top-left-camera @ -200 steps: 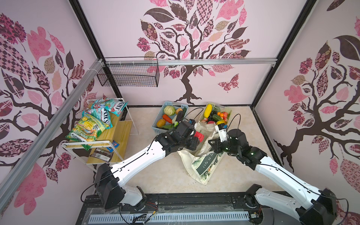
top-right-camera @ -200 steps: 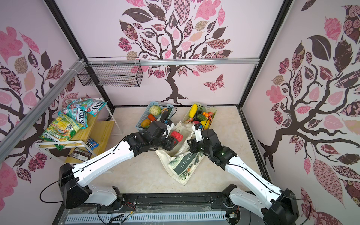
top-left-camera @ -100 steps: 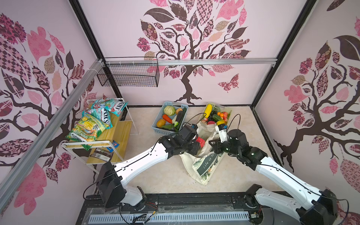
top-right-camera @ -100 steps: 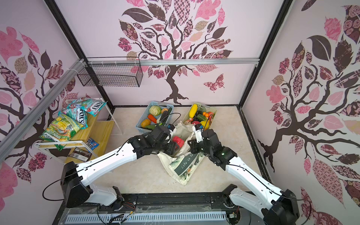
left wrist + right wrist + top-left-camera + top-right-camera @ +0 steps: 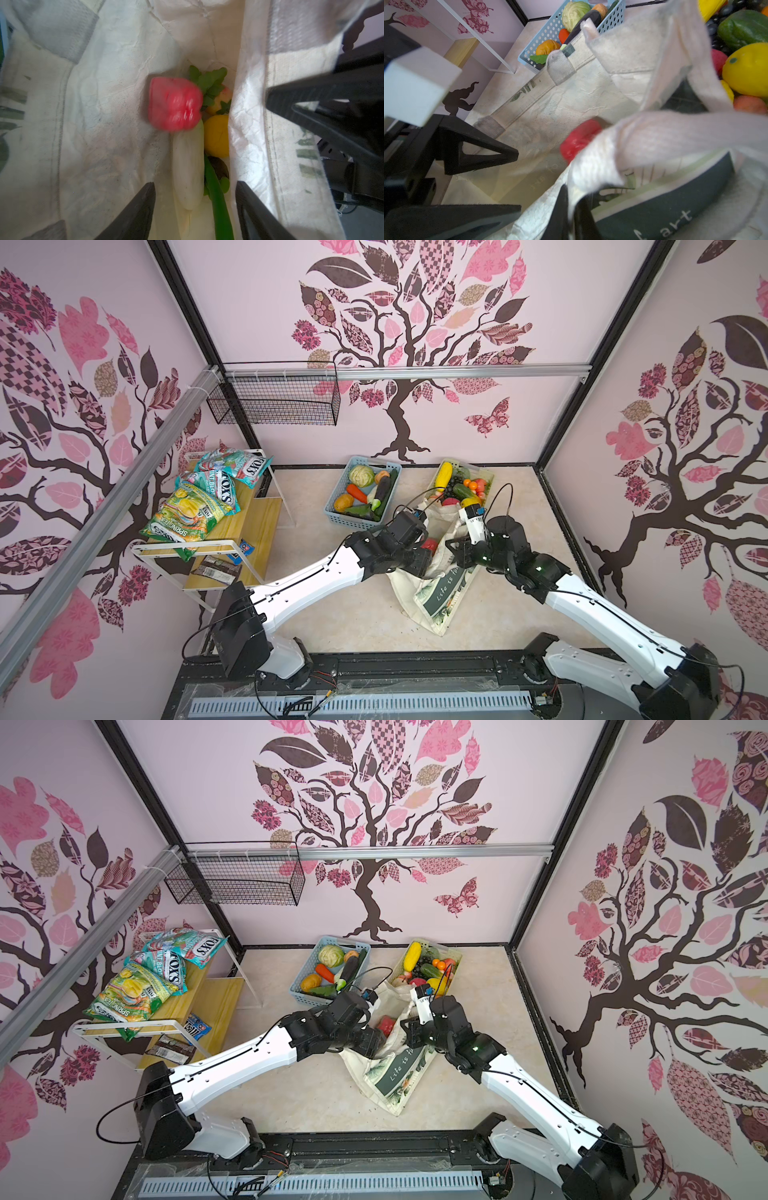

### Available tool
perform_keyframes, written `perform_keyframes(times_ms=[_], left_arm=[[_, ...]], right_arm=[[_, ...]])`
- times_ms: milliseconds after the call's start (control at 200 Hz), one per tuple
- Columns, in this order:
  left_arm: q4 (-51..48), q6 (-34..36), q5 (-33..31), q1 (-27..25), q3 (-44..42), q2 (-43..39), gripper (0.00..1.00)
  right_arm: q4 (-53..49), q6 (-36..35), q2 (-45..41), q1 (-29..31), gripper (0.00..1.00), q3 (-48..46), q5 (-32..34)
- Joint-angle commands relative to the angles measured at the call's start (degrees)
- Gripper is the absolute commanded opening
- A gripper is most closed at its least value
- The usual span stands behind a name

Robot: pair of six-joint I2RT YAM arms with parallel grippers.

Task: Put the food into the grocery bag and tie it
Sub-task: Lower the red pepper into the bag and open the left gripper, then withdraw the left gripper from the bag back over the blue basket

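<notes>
Left wrist view is showing the left hand freshly released, its glossy red bell pepper landing among other food inside the cream canvas grocery bag, right hand clenching the bag's edge.

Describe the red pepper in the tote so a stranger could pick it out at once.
Find the cream canvas grocery bag lying open in the middle of the floor. Look into its mouth: the red bell pepper shows over one end of a long white radish, beside a round yellow fruit. It is the only solid red, blocky, lobed piece in the bag.
</notes>
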Motion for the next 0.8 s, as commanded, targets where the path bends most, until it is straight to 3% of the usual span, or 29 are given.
perform_keyframes(times_ms=[0,400,635,795], left_arm=[[-1.2,0.4,-2.0,-0.2,1.2,-1.0,0.67],[-3.3,1.6,-13.7,0.9,6.4,-3.1,0.69],[-1.2,1.5,-17.4,7.0,6.9,-4.5,0.69],[-1.6,2.4,-23.3,10.5,8.9,-3.1,0.7]], right_arm=[[-0.6,-0.6,0.4,0.2,0.1,0.5,0.8],[-0.8,-1.0,0.5,0.2,0.1,0.5,0.4],[-0.7,-0.9,0.2,0.2,0.1,0.1,0.0],[-0.3,-0.7,0.3,0.3,0.1,-0.4,-0.4]])
